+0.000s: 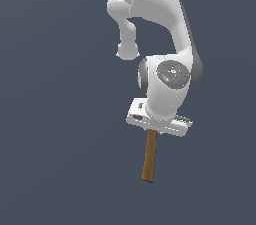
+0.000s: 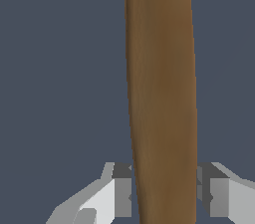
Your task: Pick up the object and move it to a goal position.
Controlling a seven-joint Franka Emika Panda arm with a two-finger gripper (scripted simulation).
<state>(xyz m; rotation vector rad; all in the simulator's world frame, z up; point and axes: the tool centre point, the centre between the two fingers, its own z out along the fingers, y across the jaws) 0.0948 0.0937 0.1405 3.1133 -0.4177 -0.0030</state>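
The hammer shows as a long brown wooden handle [image 1: 149, 156] sticking out from under the white hand toward the bottom of the exterior view. Its dark head is hidden behind the arm. My gripper [image 1: 157, 128] sits right over the handle, and its fingers are hidden by the hand in that view. In the wrist view the handle [image 2: 162, 83] runs between the two fingers [image 2: 122, 193], which press against both of its sides. The gripper [image 2: 164, 195] is shut on the handle. I cannot tell whether the hammer rests on the surface or is lifted.
A plain dark blue-grey surface [image 1: 55, 134] fills the scene. The white arm's links [image 1: 150, 4] rise above the hand at the top of the exterior view. No other objects show.
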